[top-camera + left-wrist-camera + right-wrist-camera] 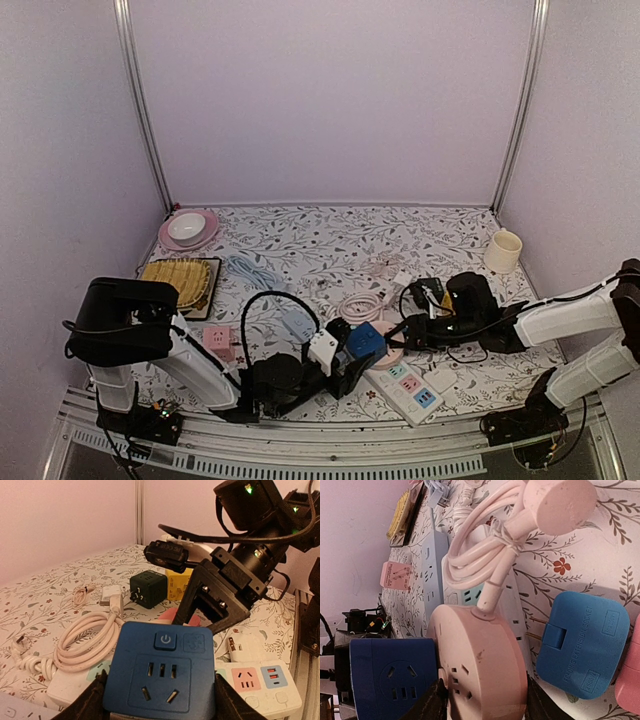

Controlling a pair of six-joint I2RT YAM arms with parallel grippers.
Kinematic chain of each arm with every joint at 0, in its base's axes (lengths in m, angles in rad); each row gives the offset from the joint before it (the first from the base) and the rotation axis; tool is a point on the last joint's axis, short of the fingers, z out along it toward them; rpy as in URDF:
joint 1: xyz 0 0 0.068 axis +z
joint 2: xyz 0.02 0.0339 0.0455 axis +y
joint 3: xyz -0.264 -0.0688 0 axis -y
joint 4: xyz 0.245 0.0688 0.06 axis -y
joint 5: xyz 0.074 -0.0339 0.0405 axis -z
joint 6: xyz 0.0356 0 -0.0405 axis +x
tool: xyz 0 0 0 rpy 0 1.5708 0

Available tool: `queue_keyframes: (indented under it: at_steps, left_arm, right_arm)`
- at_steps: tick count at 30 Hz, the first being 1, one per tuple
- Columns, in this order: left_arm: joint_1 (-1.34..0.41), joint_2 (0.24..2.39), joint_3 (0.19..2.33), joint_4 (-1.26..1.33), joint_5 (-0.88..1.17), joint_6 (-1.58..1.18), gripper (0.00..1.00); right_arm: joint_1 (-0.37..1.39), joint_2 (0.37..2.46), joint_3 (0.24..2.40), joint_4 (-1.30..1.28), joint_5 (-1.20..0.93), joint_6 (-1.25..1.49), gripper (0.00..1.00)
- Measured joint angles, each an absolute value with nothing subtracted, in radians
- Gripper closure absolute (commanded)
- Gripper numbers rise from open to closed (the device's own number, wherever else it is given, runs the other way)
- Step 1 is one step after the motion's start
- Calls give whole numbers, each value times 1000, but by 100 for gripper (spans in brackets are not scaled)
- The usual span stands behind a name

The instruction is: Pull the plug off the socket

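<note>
The blue cube plug point(160, 667) has a power button and socket holes on its face. My left gripper point(160, 695) is shut on its two sides. In the top view, the cube point(366, 340) sits right against the pink round socket point(390, 352). My right gripper point(482, 702) is closing on the edge of this pink disc point(485, 655), which stands on edge with its white cord running up from it. The cube point(390, 672) is flush against the disc's face. The prongs are hidden. The two grippers face each other, left point(350, 362) and right point(408, 333).
A white power strip point(412, 385) lies just in front of the grippers, a loose white plug point(240, 647) beside it. A coiled white cable point(485, 545), a light blue flat adapter point(582, 645), a dark green cube point(147, 590) and a yellow cube point(177, 577) lie close behind. A cup point(503, 250) stands far right.
</note>
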State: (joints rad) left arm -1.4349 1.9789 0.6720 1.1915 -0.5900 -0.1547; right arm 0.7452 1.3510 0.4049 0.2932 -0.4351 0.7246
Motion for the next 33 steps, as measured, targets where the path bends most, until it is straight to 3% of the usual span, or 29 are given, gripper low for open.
queue_keyframes:
  at_steps: [5,9,13,16,19,23,33]
  left_arm:
    - [-1435,1979,672,1192,-592,-153,78]
    - [-1435,1979,671,1193,-607,-153,76]
    - [-1435,1979,665,1195,-617,-154,62]
    - [-1436,1979,665,1194,-611,-154,48]
    - [-1437,1980,664,1190,-603,-156,34]
    - [-1437,1986,660,1169,-597,-157,24]
    - [-1439,1996,659,1135,-574,-146,22]
  right_arm:
    - [752,1383,405,324,-439,750,57]
    - [750,1381,405,348,-437,775,71]
    - [744,1362,406,360,-424,787,88]
    - [746,1338,406,336,-414,786,95]
    - [756,1291,423,265,-381,773,96]
    - [778,1246,470,167,-345,738,96]
    - [868,1223,583,9,-292,650,97]
